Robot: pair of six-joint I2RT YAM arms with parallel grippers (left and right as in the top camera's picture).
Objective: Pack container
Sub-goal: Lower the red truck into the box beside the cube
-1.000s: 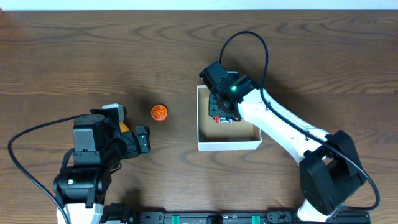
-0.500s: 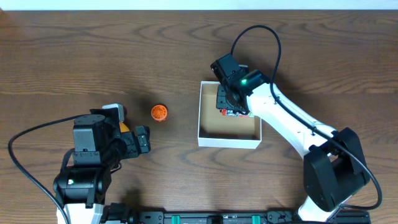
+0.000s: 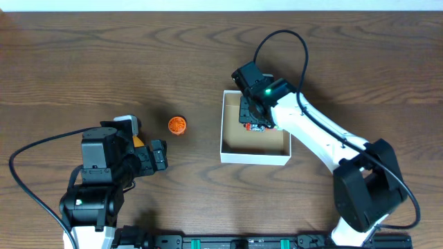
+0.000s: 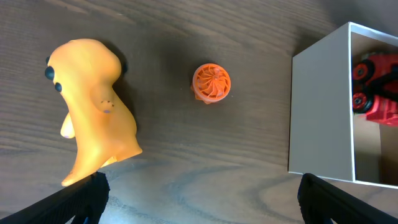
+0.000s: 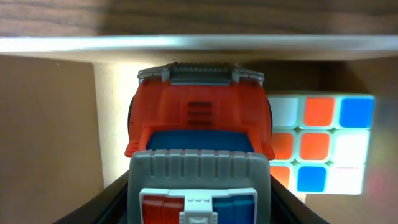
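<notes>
Your brown wooden table (image 3: 83, 62) is the biggest thing here, and both arms work over it. The white container (image 3: 253, 160) sits right under your right gripper (image 3: 252, 119), and you can see its white wall far off to the right in the left wrist view. Your right gripper is about half open and squeezes a red toy truck (image 5: 199, 124) between its fingers, low inside the box near the far wall. Your left gripper (image 4: 211, 200) is spread as wide as it goes and holds nothing. A yellow-orange animal toy (image 4: 93, 106) lies on the table just in front of its left finger. A color cube (image 5: 323, 143) rests in the box just beside the truck. A little orange round toy (image 4: 211, 82) sits further ahead of your left gripper, between the animal and the box.
</notes>
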